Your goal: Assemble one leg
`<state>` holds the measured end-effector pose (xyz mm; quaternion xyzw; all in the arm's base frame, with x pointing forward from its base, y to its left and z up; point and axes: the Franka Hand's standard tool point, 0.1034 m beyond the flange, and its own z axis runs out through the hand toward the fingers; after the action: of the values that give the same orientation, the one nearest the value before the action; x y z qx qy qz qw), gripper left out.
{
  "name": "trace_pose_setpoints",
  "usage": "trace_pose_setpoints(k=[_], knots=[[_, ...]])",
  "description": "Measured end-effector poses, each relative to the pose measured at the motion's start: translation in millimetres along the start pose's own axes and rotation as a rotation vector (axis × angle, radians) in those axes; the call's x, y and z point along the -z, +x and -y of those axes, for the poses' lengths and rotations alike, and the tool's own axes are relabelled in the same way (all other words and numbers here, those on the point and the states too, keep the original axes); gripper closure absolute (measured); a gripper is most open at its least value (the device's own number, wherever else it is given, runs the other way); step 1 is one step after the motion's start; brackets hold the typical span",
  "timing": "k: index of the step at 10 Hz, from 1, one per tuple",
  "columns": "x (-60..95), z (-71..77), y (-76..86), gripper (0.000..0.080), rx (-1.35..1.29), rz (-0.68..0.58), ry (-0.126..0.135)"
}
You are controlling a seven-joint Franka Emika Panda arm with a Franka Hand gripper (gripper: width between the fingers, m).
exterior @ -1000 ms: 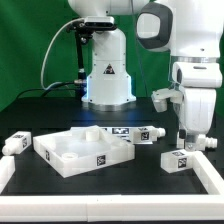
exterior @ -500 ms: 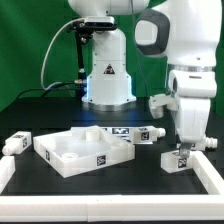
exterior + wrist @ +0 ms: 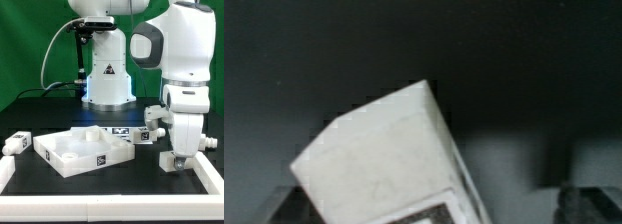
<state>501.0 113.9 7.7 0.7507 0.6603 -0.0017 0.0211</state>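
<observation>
A leg [image 3: 176,160], a small white block with a black-and-white tag, lies on the dark table at the exterior view's right. My gripper [image 3: 180,150] is low over it, with the fingers down on either side. In the wrist view the leg [image 3: 381,150] fills the middle as a tilted white block, its tag at the frame's edge. A dark finger [image 3: 583,180] stands apart from its side, with a gap between them. The gripper [image 3: 434,208] is open and holds nothing. Three more legs lie on the table, one on the exterior view's left [image 3: 18,143], one right of the tray at the back and one behind the gripper [image 3: 150,133].
The large white tray-like part [image 3: 60,152] with raised rims lies at the table's middle. A flat white piece with tags [image 3: 118,130] lies behind it. The robot base [image 3: 107,75] stands at the back. A white rim [image 3: 205,178] borders the table.
The arm has come down and shifted a little toward the exterior view's left, bringing the gripper down over the right-hand leg. The leg has not moved.
</observation>
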Motion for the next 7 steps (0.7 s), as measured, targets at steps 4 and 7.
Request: trace_pose_setpoints(k=[4,7], knots=[[7.6,-2.4,-2.9,0.0522,0.005,0.015,0.004],[45.0,12.9,-23.0,0.0521,0.07,0.038,-0.011]])
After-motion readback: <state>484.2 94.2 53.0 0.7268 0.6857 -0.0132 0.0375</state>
